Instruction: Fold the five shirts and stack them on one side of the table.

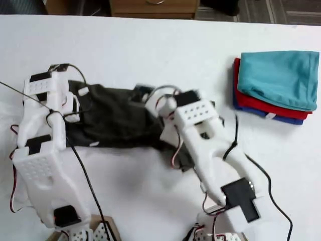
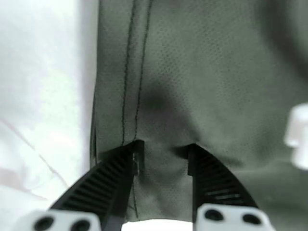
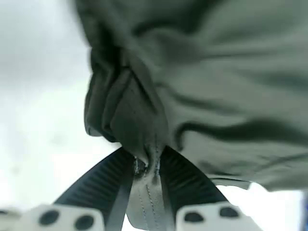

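Note:
A dark grey shirt [image 1: 113,120] lies crumpled across the middle of the white table [image 1: 150,45]. At the shirt's left edge is my left gripper [image 1: 76,103]. In the left wrist view this gripper [image 2: 163,150] is open, its black fingers [image 2: 120,173] standing apart over the stitched hem of the shirt [image 2: 207,72]. My right gripper [image 1: 146,98] sits at the shirt's right end. In the right wrist view it [image 3: 146,166] is shut on a bunched fold of the shirt [image 3: 216,86], which hangs lifted off the table.
Three folded shirts are stacked at the right edge of the table: teal [image 1: 281,78] on top, red [image 1: 251,103] under it, blue [image 1: 286,119] at the bottom. Wooden furniture [image 1: 153,7] stands beyond the far edge. Cables [image 1: 88,181] trail from both arms.

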